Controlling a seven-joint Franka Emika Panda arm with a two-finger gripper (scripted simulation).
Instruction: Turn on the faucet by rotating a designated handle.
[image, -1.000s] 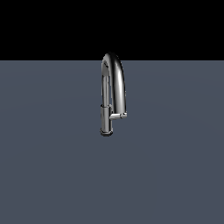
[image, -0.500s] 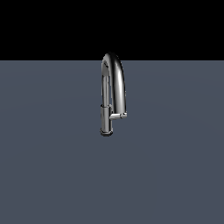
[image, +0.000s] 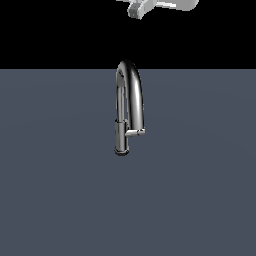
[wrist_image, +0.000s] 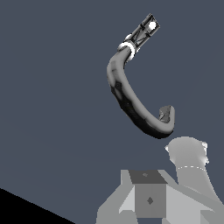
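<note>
Black emptiness fills the background above a flat, plain grey-blue desk (image: 55, 200), which carries only one thing. On this desk stands the faucet (image: 131, 95), upright, with its shiny arched spout rising high over a darker cylindrical base. From its lower body the handle (image: 135, 133), a short thin chrome lever, sticks out sideways toward the exterior view's right. The pincer (image: 136, 10) shows at the upper edge of the exterior view as a pale grey shape, high over the faucet and well apart from it, so the faucet and the handle lie far below the pincer. Between them is only open space. Whether the pincer is open or closed I cannot tell; it touches nothing visible.
</note>
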